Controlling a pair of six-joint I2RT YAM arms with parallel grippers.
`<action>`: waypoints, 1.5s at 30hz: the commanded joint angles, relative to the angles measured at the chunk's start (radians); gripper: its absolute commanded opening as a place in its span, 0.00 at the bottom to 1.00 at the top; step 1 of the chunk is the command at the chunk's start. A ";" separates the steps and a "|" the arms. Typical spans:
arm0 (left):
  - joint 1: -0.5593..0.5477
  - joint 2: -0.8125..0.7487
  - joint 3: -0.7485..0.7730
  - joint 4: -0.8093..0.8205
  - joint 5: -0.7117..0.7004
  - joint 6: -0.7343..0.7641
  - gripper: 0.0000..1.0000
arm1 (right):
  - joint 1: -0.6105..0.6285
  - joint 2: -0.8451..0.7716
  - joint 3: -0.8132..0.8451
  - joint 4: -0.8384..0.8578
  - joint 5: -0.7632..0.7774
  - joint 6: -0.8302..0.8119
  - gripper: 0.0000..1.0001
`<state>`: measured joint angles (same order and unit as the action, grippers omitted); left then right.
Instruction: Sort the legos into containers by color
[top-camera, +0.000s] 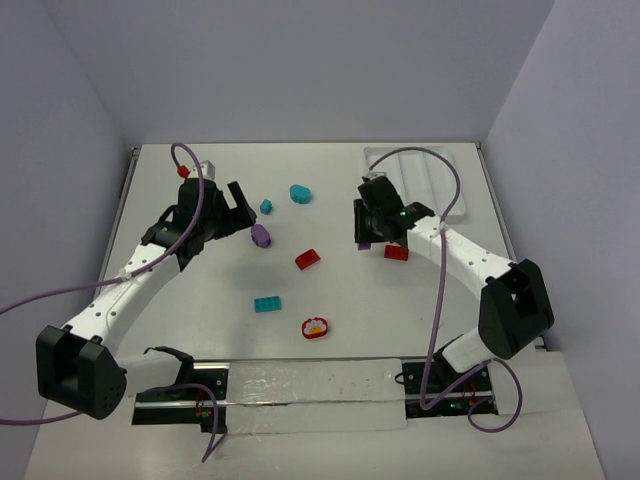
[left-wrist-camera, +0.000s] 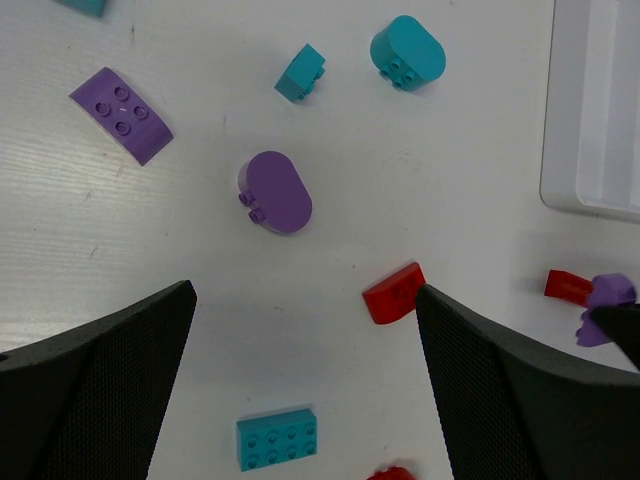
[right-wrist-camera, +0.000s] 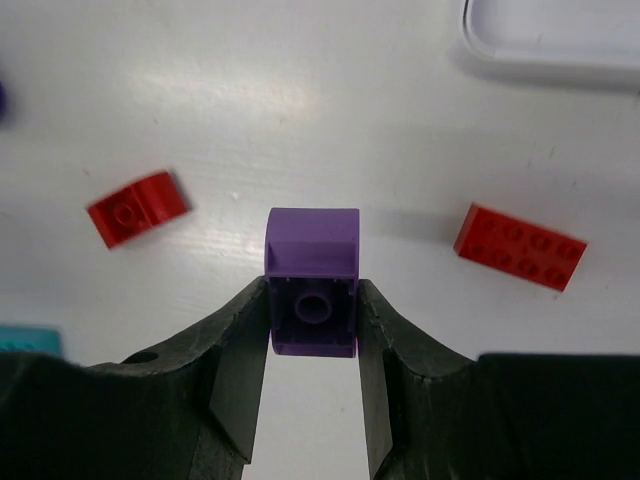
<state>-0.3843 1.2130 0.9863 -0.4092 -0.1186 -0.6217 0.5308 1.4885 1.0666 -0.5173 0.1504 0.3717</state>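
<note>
My right gripper (right-wrist-camera: 312, 300) is shut on a small purple lego (right-wrist-camera: 312, 262), which sits squarely between both fingers. From above, that gripper (top-camera: 366, 240) is left of a red brick (top-camera: 396, 252), just below the white tray (top-camera: 440, 200). My left gripper (left-wrist-camera: 305, 292) is open and holds nothing; it hangs over the table near a purple oval piece (left-wrist-camera: 275, 190) and a red curved piece (left-wrist-camera: 393, 293). Loose on the table are a teal brick (top-camera: 267, 304), a teal oval (top-camera: 300, 193), a small teal piece (top-camera: 266, 206) and a red round piece with a white-yellow top (top-camera: 315, 327).
The tray's long compartments (left-wrist-camera: 595, 110) lie at the far right of the table, close to the right wall. Another purple curved brick (left-wrist-camera: 122, 115) lies left of the oval. Purple cables loop over both arms. A clear strip runs along the table's near edge (top-camera: 310, 385).
</note>
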 joint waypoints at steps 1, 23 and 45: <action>-0.002 -0.018 0.052 -0.032 -0.032 0.016 0.99 | -0.070 -0.021 0.116 -0.007 0.049 0.030 0.11; -0.002 -0.013 0.052 -0.080 0.013 0.001 0.99 | -0.331 -0.007 0.117 0.080 0.013 0.115 0.12; -0.002 -0.015 0.048 -0.097 -0.017 -0.024 0.99 | -0.374 0.044 0.153 0.080 0.008 0.107 0.12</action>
<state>-0.3843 1.2121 0.9863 -0.5054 -0.1066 -0.6345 0.1650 1.5307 1.1725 -0.4716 0.1535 0.4782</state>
